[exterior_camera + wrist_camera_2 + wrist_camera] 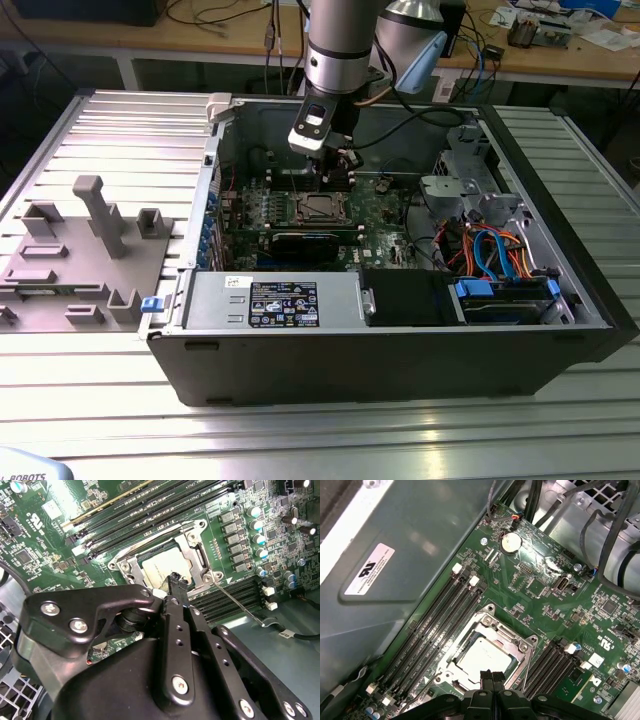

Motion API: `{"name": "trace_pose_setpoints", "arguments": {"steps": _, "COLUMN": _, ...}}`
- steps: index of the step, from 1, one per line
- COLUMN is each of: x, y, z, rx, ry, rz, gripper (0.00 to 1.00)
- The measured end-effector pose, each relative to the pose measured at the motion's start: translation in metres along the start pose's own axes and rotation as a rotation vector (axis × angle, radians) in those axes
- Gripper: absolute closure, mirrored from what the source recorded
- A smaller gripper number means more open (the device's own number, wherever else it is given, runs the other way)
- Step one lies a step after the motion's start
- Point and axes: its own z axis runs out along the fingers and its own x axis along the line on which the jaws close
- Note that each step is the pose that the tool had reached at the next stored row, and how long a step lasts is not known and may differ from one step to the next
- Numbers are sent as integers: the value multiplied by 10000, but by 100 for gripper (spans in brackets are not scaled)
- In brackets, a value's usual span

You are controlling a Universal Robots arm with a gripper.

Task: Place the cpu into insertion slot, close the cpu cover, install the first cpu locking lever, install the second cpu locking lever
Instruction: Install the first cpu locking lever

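The gripper, jaws clenched on nothing, is hovering at the edge of the cpu cover, mid-frame in the exterior view; pressing down squarely and gently is looking wise.

In the second wrist view, the gripper and its black body hide the near side of the insertion slot and one corner of the cpu. We cannot tell how the cpu cover lies there. In the first wrist view, the gripper covers the cpu's near edge, and the picture's edge cuts off the gripper's body. In the exterior view the arm is cut off above, and the slot is too small for us to judge.
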Motion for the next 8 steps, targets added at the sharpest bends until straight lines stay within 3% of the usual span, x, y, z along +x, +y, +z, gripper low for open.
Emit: {"name": "trace_pose_setpoints", "arguments": {"steps": 8, "x": 0, "y": 0, "z": 0, "rx": 0, "ry": -1, "rz": -88, "gripper": 89}}
